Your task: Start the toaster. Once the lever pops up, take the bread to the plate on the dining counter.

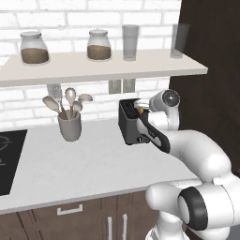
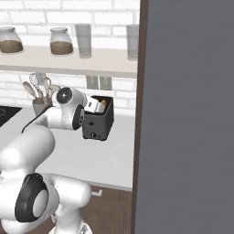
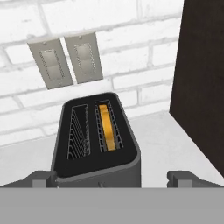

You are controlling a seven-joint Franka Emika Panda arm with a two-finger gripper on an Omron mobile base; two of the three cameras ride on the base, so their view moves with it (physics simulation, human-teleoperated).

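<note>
The dark grey toaster (image 1: 129, 125) (image 2: 98, 125) (image 3: 127, 159) stands on the light grey worktop against the brick wall. In its right slot, seen from the hand, sits the bread (image 3: 108, 129) (image 1: 139, 111) (image 2: 104, 102), golden-orange and sunk low between the wires. The other slot is empty. My gripper (image 3: 113, 177) (image 1: 142, 110) (image 2: 96, 106) hovers just above and in front of the toaster, open, with one fingertip on each side of the toaster's body and nothing between them. The plate and the dining counter are out of view.
A tall dark cabinet side (image 1: 211, 70) (image 3: 203, 78) rises close to the toaster's right. Two wall outlets (image 3: 65, 61) sit behind it. A grey utensil cup (image 1: 69, 125) stands to the left, a black cooktop (image 1: 9, 159) farther left. A shelf (image 1: 103, 68) with jars and glasses hangs overhead.
</note>
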